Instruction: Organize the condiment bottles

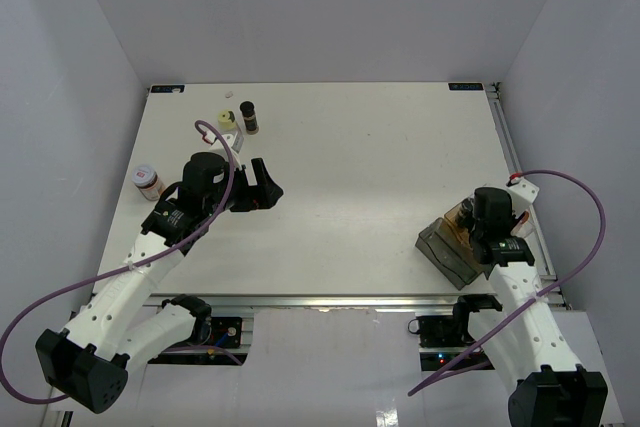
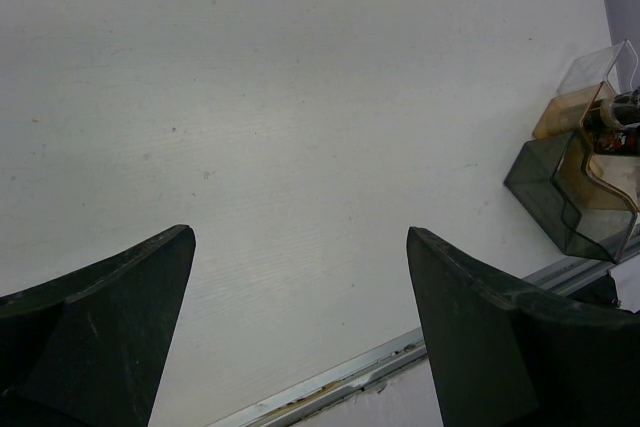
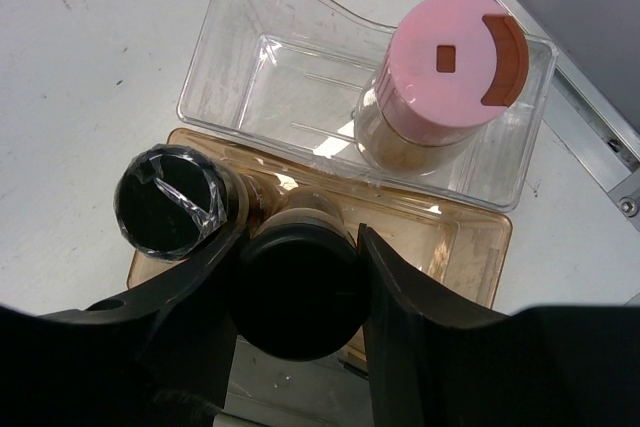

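My right gripper is shut on a dark brown jar with a black cap, held upright at the amber tray. A second black-capped jar stands right beside it on the left. A pink-lidded jar stands in the clear tray. My left gripper is open and empty over bare table, and its fingers show spread wide. At the far left stand a black-capped jar, a pale-yellow-lidded jar and a pink-lidded jar.
The clear, amber and grey trays sit together at the table's near right edge, under the right arm. They also show in the left wrist view. The table's metal front rail runs close below the left gripper.
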Motion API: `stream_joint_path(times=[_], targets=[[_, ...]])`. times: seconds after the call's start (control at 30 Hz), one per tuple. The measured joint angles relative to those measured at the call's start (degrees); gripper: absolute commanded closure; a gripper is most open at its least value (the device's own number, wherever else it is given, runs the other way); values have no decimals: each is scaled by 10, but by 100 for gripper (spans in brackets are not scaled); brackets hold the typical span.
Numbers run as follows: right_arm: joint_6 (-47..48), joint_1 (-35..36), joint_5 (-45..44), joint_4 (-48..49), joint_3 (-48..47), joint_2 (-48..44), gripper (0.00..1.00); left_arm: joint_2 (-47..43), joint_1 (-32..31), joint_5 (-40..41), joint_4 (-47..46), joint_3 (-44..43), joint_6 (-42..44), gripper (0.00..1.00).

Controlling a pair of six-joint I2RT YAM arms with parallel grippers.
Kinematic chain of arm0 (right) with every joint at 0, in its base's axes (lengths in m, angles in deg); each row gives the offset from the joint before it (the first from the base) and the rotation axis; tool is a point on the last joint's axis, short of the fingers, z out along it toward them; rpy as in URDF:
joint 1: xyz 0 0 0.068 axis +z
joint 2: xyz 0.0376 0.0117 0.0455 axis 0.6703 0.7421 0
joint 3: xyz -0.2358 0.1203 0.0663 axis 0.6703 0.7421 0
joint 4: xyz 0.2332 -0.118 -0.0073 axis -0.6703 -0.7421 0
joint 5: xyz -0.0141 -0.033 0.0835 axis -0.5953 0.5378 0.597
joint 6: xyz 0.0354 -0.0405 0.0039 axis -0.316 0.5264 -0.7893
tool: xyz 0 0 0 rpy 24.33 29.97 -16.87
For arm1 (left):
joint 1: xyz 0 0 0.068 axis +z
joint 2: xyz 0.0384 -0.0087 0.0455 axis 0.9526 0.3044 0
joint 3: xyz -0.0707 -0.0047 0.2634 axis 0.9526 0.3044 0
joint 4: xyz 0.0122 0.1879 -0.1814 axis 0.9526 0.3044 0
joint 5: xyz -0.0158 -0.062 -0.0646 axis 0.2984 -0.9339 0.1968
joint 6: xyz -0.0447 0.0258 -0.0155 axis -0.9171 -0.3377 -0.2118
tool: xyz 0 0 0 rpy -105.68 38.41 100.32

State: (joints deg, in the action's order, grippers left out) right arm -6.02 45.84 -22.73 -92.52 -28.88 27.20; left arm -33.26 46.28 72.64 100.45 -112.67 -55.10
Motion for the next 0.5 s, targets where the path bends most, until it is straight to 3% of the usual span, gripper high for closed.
stream_joint_path(times=[0.3,0.5], targets=[[4,-4,7,17,8,0,37,0,0,0,0,0,0,2],[4,-4,7,16,8,0,36,-3,0,0,0,0,-1,2]])
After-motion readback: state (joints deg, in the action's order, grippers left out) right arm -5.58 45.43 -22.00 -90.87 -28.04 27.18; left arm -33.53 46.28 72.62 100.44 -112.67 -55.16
